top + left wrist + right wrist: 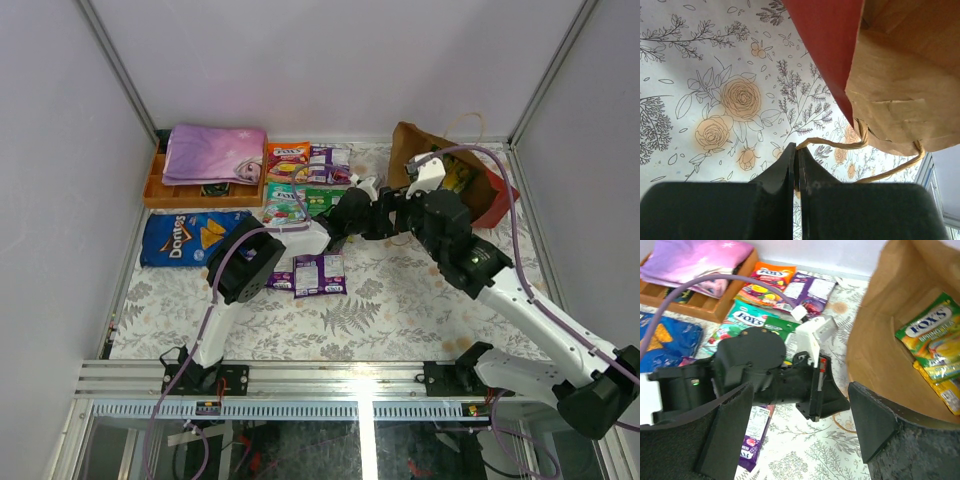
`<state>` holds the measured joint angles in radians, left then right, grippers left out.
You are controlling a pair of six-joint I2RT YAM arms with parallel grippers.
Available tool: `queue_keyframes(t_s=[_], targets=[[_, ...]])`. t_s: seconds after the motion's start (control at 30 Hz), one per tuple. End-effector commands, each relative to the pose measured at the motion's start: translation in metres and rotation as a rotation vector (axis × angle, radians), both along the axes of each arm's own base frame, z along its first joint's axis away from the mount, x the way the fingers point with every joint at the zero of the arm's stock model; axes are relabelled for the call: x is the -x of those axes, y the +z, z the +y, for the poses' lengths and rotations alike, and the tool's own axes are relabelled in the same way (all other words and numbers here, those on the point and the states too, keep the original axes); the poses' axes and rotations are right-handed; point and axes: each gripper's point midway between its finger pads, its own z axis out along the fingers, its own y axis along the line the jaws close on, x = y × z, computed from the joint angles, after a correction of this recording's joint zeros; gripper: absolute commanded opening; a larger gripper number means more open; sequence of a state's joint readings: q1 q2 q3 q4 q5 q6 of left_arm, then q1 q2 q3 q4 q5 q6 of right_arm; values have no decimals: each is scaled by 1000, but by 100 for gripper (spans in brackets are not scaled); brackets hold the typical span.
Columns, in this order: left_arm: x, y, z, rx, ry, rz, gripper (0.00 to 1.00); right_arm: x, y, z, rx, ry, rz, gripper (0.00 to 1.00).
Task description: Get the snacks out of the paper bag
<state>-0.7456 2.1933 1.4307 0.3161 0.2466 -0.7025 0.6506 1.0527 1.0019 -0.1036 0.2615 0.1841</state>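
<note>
The red paper bag point(452, 182) lies at the back right with its brown mouth point(890, 315) open. Inside it are a green packet point(932, 332) and a yellow one point(945, 387). My left gripper point(796, 150) is shut on the bag's string handle point(840, 144), just beside the red wall point(827, 45). My right gripper point(800, 415) hangs open in front of the bag's mouth with nothing between its fingers; the left gripper point(832, 400) shows beyond it. Snacks lie on the table: orange point(287, 152), purple point(330, 160) and green point(285, 205) packets, purple packets point(318, 273) and the blue Doritos bag point(190, 237).
An orange tray point(160, 190) with a folded purple-pink cloth point(215, 152) on it stands at the back left. Grey walls close in the table at the back and both sides. Both arms meet near the bag, the left one point(245, 265) reaching across the middle.
</note>
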Motion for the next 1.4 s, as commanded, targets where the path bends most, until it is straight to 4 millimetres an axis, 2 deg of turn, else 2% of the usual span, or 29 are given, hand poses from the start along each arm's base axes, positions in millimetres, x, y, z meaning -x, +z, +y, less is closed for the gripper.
queue_keyframes(t_s=[0.0, 0.13, 0.27, 0.43, 0.57, 0.67, 0.83, 1.03, 1.37], targets=[[-10, 36, -13, 78, -1, -85, 0, -12, -8, -14, -18, -148, -8, 85], [-7, 29, -11, 70, -3, -77, 0, -28, -19, -17, -36, -227, 60, 88], [-8, 24, -9, 62, 1, -80, 0, -61, -22, -41, -141, -315, 134, 89], [-9, 22, -10, 61, 2, -83, 0, -92, -57, -70, -74, -449, 226, 90], [-6, 18, -11, 64, -8, -73, 0, -114, -83, -105, -63, -564, 288, 90], [-5, 17, -11, 68, -14, -70, 0, -128, -100, -118, 32, -626, 317, 92], [-6, 20, -10, 65, -13, -78, 0, -148, -134, -136, 187, -719, 348, 96], [-5, 18, -10, 61, -16, -73, 0, -165, -159, -150, 312, -787, 357, 99], [-5, 15, -11, 51, -20, -67, 0, -184, -210, -175, 330, -794, 455, 99]])
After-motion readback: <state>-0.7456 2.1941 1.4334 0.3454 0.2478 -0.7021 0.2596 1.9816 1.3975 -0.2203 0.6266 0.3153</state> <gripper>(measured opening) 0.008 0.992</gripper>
